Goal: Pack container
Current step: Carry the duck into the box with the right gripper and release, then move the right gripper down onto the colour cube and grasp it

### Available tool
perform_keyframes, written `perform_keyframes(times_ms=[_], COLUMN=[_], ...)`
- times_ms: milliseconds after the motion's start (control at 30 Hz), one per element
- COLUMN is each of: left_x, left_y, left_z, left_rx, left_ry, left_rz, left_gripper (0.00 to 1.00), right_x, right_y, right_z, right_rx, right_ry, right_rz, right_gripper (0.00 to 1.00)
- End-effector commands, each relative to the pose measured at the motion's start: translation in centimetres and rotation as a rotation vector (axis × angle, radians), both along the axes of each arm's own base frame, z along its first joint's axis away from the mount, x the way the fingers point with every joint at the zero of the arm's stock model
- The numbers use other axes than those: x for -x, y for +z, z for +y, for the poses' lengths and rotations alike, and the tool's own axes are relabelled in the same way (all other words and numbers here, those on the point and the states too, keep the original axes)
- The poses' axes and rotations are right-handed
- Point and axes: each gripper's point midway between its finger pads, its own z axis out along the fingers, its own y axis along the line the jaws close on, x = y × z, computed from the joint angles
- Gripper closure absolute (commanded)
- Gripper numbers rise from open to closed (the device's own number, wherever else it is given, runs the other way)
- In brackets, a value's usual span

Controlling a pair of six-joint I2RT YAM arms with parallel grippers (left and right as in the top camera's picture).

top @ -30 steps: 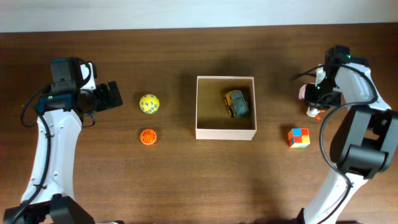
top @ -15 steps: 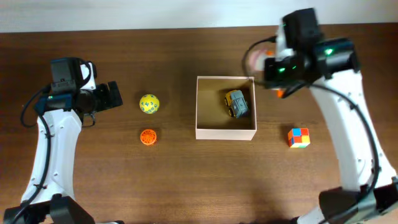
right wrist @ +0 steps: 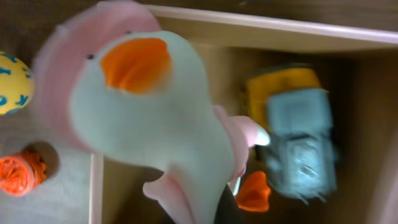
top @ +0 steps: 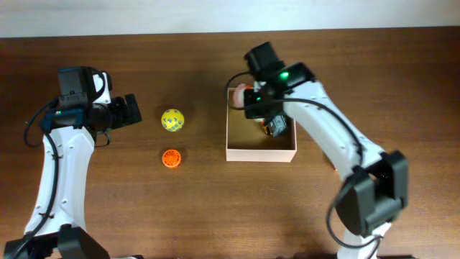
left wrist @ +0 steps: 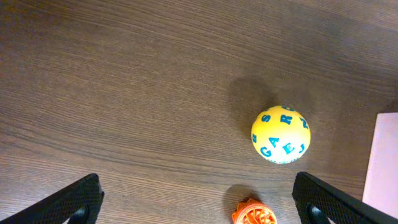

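Observation:
The container is a shallow cream-walled box at the table's middle, with a yellow and grey toy car inside. My right gripper is shut on a pink and white duck toy and holds it above the box's far left corner. In the right wrist view the duck fills the frame, over the box rim and beside the car. My left gripper is open and empty, left of a yellow lettered ball.
An orange ridged ball lies just in front of the yellow ball. Both show in the left wrist view, the yellow ball ahead and the orange one between the open fingers. The right arm spans the table's right half.
My right arm has swung from the far right of the table leftwards to the box's far left corner, carrying the duck toy. The left arm has not moved.

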Motion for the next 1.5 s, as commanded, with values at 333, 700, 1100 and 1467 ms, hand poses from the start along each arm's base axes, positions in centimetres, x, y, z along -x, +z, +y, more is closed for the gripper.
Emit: perform_keyframes(times_ms=[333, 700, 1100, 1467], left_x=[-0.5, -0.5, -0.5, -0.5], left_y=[0.5, 0.5, 0.5, 0.5], left_z=[0.0, 0.0, 0.0, 0.0], left_rx=[0.011, 0.011, 0.011, 0.011], left_ry=[0.006, 0.006, 0.006, 0.006], left_rz=[-0.016, -0.016, -0.016, -0.016], left_gripper=[0.01, 0.01, 0.01, 0.01], right_x=[-1.4, 0.5, 5.9, 8.9], right_y=[-1.3, 13.6, 9.6, -4.0], right_z=[1.8, -4.3, -22.5, -25.1], right_rx=[-0.038, -0.074, 0.168, 0.231], right_ry=[0.047, -0.046, -0.309, -0.202], right_rz=[-0.022, -0.263, 0.021, 0.266], right_gripper=[0.41, 0.29, 0.18, 0.15])
